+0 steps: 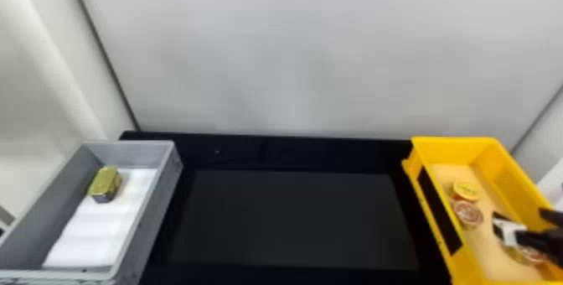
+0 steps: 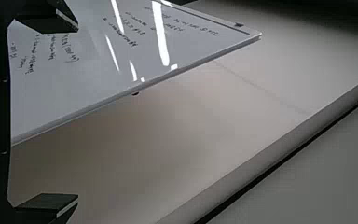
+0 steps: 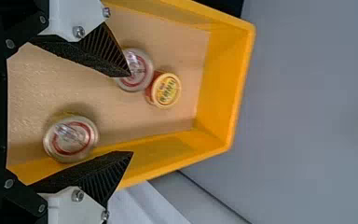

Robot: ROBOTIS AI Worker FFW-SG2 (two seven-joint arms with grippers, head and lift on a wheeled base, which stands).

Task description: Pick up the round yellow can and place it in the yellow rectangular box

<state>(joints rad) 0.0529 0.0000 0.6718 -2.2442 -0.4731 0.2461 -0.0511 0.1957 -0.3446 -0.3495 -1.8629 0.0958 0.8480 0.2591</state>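
Note:
My right gripper [image 1: 522, 217] is over the near right part of the yellow rectangular box [image 1: 454, 150]. In the right wrist view this gripper [image 3: 130, 114] stands open, nothing between its fingers. A small round can with a yellow lid [image 1: 466, 191] lies in the box, seen beyond the fingertips as the yellow-lidded can [image 3: 167, 90] in the right wrist view. Touching it is a round can with a red-ringed lid [image 1: 468, 214]; one finger partly covers it in the wrist view. Another red-ringed can [image 3: 71, 139] is by the box's side wall. Parked away from the boxes, my left gripper [image 2: 77, 113] is open.
At the left a grey box [image 1: 165, 187] holds a gold-topped rectangular tin [image 1: 104, 183] on white lining [image 1: 96, 229]. Between the two boxes lies the dark table surface [image 1: 293, 221], with a pale wall [image 1: 285, 53] behind. A whiteboard [image 2: 135, 51] is near the left gripper's view.

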